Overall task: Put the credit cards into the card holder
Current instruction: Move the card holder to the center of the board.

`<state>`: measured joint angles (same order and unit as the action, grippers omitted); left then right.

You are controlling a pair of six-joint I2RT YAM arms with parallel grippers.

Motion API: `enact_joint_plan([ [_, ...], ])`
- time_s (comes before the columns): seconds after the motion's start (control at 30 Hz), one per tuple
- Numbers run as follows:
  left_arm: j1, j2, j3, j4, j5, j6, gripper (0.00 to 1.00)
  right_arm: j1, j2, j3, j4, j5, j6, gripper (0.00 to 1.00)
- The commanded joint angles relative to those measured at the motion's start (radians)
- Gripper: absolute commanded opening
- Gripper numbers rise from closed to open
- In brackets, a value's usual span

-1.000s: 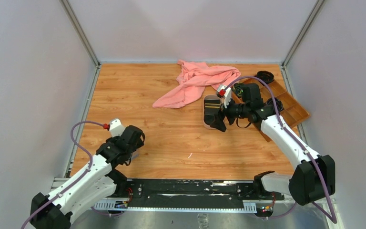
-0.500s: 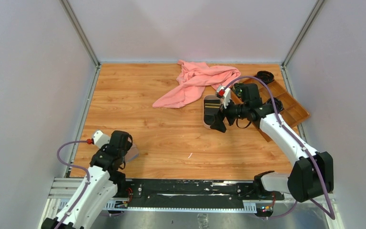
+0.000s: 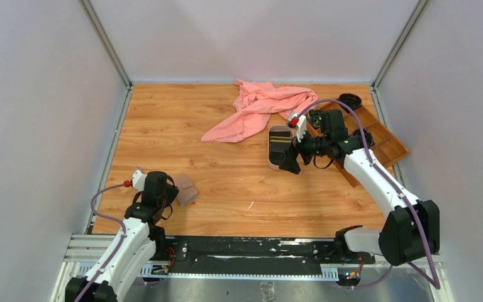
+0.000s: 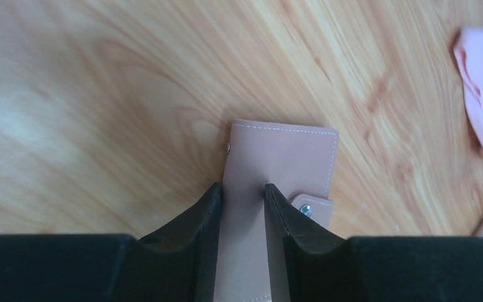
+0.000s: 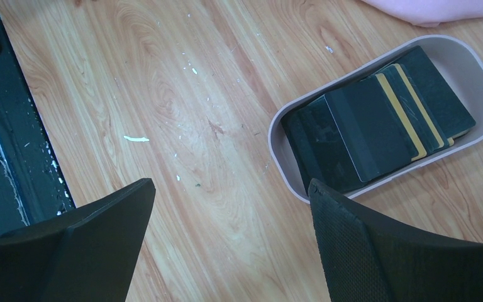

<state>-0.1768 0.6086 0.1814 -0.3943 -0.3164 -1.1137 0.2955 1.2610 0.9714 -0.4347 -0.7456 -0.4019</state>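
Note:
The card holder [image 4: 283,154], a closed pinkish-tan wallet with a snap tab, lies at the near left of the table [image 3: 187,189]. My left gripper [image 4: 242,187] is closing on it, one finger at its left edge and the other over its cover. The credit cards [image 5: 377,119], dark with pale and yellow bands, are stacked in an oval pink-rimmed tray [image 5: 277,135] at the middle right [image 3: 281,131]. My right gripper [image 5: 231,184] hangs open just beside the tray's near end, over bare wood, with nothing between its fingers [image 3: 287,157].
A crumpled pink cloth [image 3: 258,107] lies at the back centre. A brown compartment tray [image 3: 383,141] sits against the right wall, with a black round object [image 3: 350,100] at its far end. The arms' black base rail [image 3: 245,251] runs along the near edge.
The left arm has drawn back and turned at the near left, and its jaws are closing onto the card holder, which now shows beside the gripper. The right arm has barely moved.

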Motion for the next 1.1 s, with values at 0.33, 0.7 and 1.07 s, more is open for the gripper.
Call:
enact_joint_plan([
  [0.33, -0.262, 0.172, -0.053, 0.37, 0.347, 0.158, 0.16, -0.01, -0.028, -0.03, -0.135, -0.277, -0.31, 0.95],
  [0.7, -0.708, 0.475, 0.076, 0.524, 0.087, 0.058, 0.13, 0.078, -0.074, -0.184, -0.194, -0.33, -0.7, 0.92],
  [1.07, -0.898, 0.749, 0.235, 0.608, -0.002, -0.038, 0.07, 0.208, 0.003, -0.222, -0.115, -0.201, -0.655, 0.82],
])
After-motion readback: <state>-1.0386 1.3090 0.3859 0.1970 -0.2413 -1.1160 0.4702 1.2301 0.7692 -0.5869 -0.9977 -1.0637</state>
